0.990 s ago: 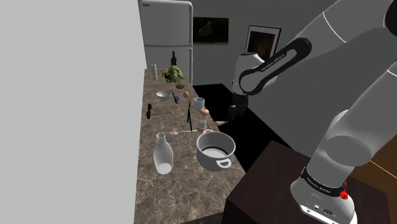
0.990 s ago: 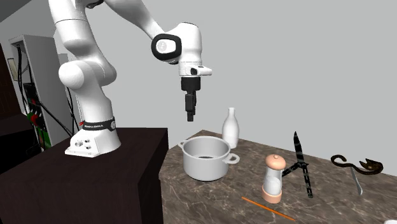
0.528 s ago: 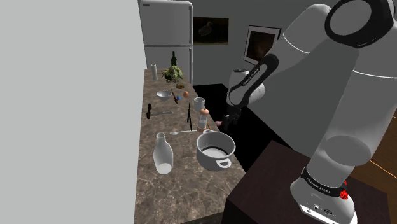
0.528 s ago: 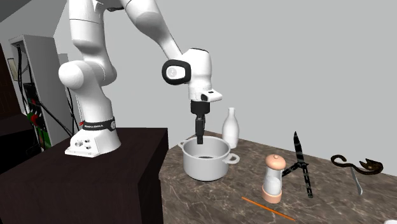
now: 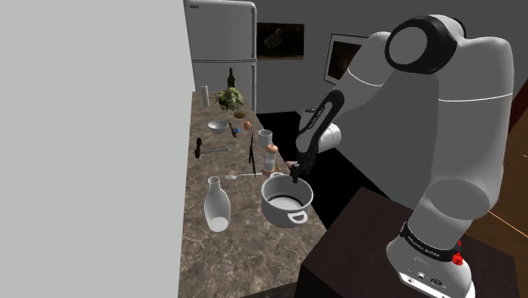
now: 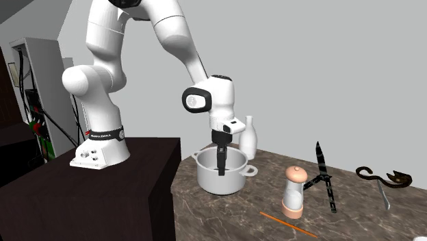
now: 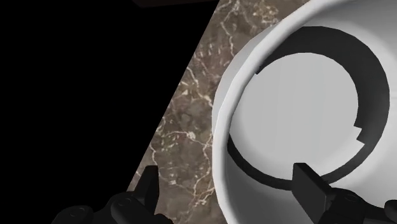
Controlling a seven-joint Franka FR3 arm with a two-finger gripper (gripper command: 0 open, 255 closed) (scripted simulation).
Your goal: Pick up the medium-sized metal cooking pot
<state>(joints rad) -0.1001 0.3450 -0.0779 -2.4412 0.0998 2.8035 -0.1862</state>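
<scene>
The grey metal pot [image 5: 275,212] [image 6: 205,179] [image 7: 305,108] with two loop handles stands upright near the marble counter's edge, close to the stand. My black gripper [image 5: 294,178] [image 6: 221,171] [image 7: 228,178] points down at the pot's rim on the side farthest from the stand in the shoulder view. It is open. In the wrist view one finger [image 7: 149,184] hangs outside the wall over the counter, and the other finger [image 7: 312,188] is inside the pot, so the wall lies between them. I cannot tell whether either finger touches the wall.
A white bottle [image 5: 217,206] [image 6: 248,135] stands beside the pot. A pepper mill [image 5: 271,157] [image 6: 294,193], black scissors [image 6: 323,176], an orange stick [image 6: 287,224] and a cup [image 5: 265,138] lie further along the counter. The dark stand [image 6: 123,185] borders the counter's edge.
The arm has swung down and towards the pot. The gripper dropped from well above the counter's edge to the pot's rim, its fingers staying apart. The pot has not moved.
</scene>
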